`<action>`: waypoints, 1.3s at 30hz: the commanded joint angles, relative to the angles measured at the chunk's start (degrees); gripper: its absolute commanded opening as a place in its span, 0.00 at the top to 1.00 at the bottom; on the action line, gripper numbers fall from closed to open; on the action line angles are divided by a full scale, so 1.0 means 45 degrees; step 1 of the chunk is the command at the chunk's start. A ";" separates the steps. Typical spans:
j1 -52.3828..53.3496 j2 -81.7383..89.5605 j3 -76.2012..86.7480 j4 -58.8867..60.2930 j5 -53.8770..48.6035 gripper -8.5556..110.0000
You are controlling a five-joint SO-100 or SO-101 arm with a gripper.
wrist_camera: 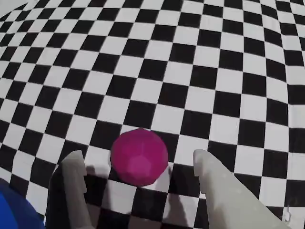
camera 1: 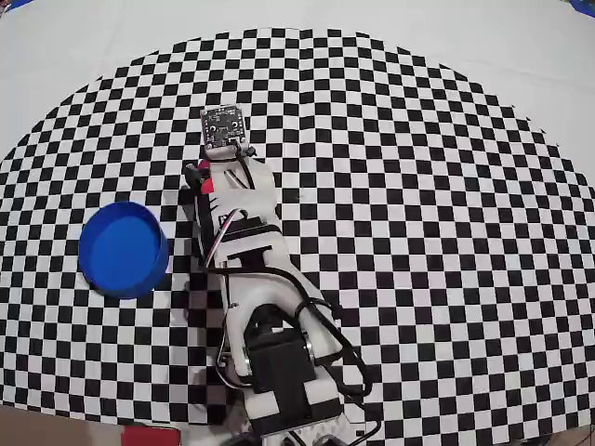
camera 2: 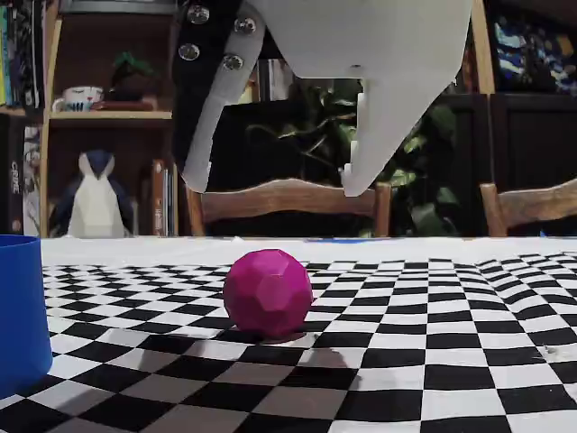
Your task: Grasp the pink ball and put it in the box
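The pink ball (wrist_camera: 139, 156) lies on the checkered cloth, apart from the white fingers (wrist_camera: 74, 181) on either side of it in the wrist view. In the fixed view my gripper (camera 2: 273, 185) hangs open above the pink ball (camera 2: 268, 291), its tips well clear of the top of the ball. The box (camera 1: 123, 249), a round blue container, stands left of the arm (camera 1: 251, 269) in the overhead view; the arm hides the ball there. A corner of the box (wrist_camera: 14, 212) shows at the wrist view's bottom left.
The checkered cloth (camera 1: 418, 232) covers a rounded area that ends at plain white table toward the far side. Wooden chairs (camera 2: 288, 203) and a bookshelf (camera 2: 90, 117) stand beyond the table.
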State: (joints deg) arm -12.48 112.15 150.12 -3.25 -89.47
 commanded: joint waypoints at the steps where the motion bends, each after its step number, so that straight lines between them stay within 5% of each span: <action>1: 0.0000 -0.0195 -0.0625 0.0039 -0.0117 0.71; 39: -0.0234 -0.2715 -0.2402 -0.0039 -0.0117 0.71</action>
State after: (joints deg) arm -13.27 99.67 141.59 -3.25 -89.47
